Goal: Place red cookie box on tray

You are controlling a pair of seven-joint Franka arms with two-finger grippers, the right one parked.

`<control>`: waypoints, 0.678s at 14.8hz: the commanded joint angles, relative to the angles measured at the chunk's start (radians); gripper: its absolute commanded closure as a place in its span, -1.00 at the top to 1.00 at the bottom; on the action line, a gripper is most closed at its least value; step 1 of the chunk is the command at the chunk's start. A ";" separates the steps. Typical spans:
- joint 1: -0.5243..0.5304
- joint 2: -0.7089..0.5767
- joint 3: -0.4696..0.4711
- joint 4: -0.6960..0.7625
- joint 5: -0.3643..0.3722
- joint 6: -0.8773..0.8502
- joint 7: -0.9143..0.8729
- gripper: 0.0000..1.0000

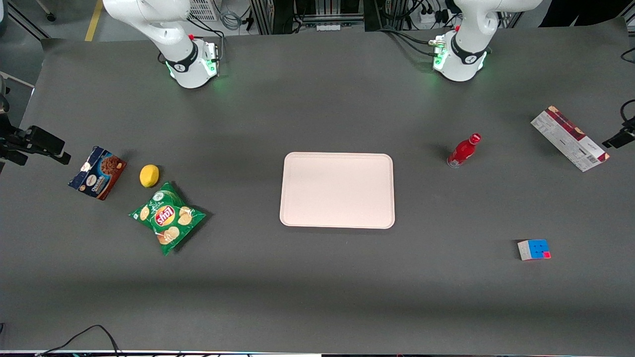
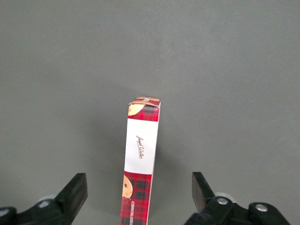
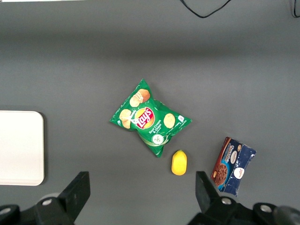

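The red cookie box [image 1: 569,139] stands on a long narrow edge at the working arm's end of the table, its white printed face toward the front camera. In the left wrist view its plaid top edge [image 2: 140,150] runs lengthwise between the fingers. My left gripper [image 2: 138,192] is open and hangs above the box, one finger [image 2: 75,192] on each side with wide gaps, touching nothing. The gripper shows at the right edge of the front view. The pale pink tray [image 1: 337,191] lies bare at the table's middle, well away from the box; its edge shows in the right wrist view [image 3: 21,147].
A small red bottle [image 1: 464,150] stands between the tray and the box. A colour cube [image 1: 534,249] lies nearer the front camera. Toward the parked arm's end lie a green chips bag [image 1: 167,217], a lemon [image 1: 149,175] and a blue-and-brown cookie box [image 1: 97,172].
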 commanded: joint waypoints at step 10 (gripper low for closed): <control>-0.031 0.033 0.026 -0.170 -0.004 0.268 -0.009 1.00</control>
